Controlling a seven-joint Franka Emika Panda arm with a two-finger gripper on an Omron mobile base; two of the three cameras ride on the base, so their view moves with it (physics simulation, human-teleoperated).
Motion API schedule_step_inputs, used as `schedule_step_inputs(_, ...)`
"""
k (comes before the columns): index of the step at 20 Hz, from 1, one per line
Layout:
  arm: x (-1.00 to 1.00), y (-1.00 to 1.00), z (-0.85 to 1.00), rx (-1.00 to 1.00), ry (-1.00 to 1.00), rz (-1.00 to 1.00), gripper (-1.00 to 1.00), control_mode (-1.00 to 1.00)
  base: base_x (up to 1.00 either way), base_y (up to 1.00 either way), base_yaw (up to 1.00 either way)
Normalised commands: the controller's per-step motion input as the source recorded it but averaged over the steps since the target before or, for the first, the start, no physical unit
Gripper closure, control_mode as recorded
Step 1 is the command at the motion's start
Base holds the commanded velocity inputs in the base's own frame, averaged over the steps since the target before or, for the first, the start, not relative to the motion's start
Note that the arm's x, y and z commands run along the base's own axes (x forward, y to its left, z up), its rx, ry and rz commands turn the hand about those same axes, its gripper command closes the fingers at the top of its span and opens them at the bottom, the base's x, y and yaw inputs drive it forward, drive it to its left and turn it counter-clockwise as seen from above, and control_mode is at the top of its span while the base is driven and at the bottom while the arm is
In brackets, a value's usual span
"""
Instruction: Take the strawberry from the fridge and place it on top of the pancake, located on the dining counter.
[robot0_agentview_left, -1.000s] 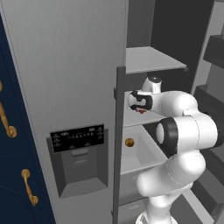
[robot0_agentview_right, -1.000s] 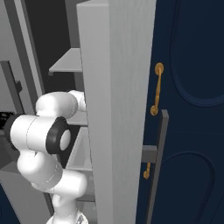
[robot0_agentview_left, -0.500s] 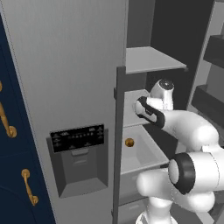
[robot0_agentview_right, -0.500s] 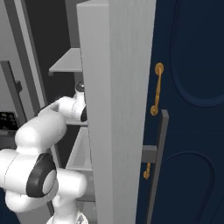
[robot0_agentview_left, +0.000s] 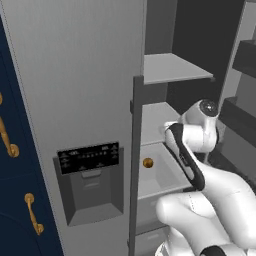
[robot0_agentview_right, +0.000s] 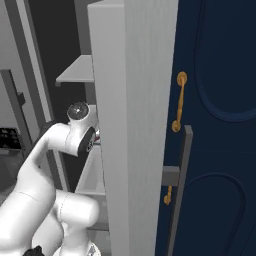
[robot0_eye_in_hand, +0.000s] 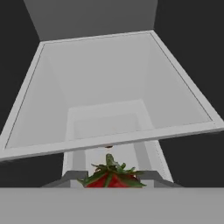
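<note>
Pincer pressed on the tiny red green-capped strawberry inside the tall grey fridge, above its pale shelf — light, soft, bruisable — best pinched gently across its middle.

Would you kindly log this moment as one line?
phase: retrieve | gripper: shut on strawberry | location: inside open fridge, above shelf | orange ball: in drawer

Pale marks on fridge dispenser panel, too small to read
</note>
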Motion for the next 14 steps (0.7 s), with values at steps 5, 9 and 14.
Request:
schedule_step_inputs(5,-0.72,0.0,0.57,0.0,0.0,0.01,1.0,-1.0,0.0,0.0,0.0)
schedule_step_inputs(9,-0.7,0.0,0.67,-0.03,0.05,0.0,1.0,-1.0,0.0,0.0,0.0)
schedule_step_inputs(14,-0.58,0.09,0.51,-0.14,0.17,0.0,1.0,-1.0,0.0,0.0,0.0)
